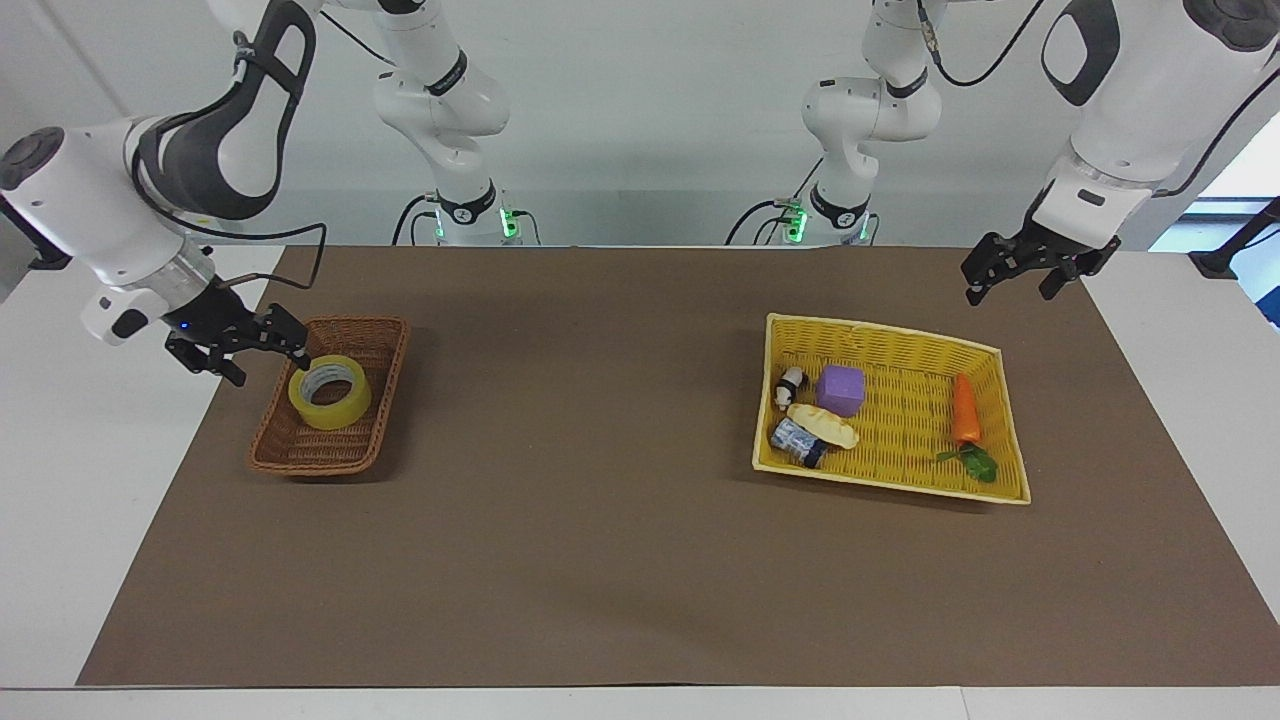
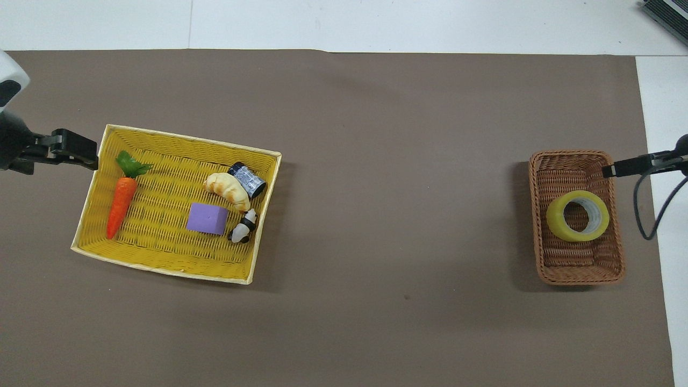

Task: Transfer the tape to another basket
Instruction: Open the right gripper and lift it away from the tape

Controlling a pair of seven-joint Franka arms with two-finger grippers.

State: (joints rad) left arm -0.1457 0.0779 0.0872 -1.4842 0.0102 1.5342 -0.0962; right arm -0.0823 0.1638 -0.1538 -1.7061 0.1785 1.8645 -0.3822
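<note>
Tape (image 1: 329, 391) lies in the brown basket (image 1: 375, 340), flat and clear of the walls, at the right arm's end of the worktop (image 1: 600, 560). Right end effector (image 1: 240, 345) hangs over the basket's outer rim, just beside the roll and apart from it, fingers spread, holding nothing. Left end effector (image 1: 1030, 265) waits over the corner of the yellow basket (image 1: 880, 330), fingers spread, empty.

Assessment: the task appears complete. The roll looks light and stiff, with a smooth, likely slippery outer face. Best hold is judged to be across the ring wall, one finger inside the core, one outside. Crushing risk seems low.
</note>
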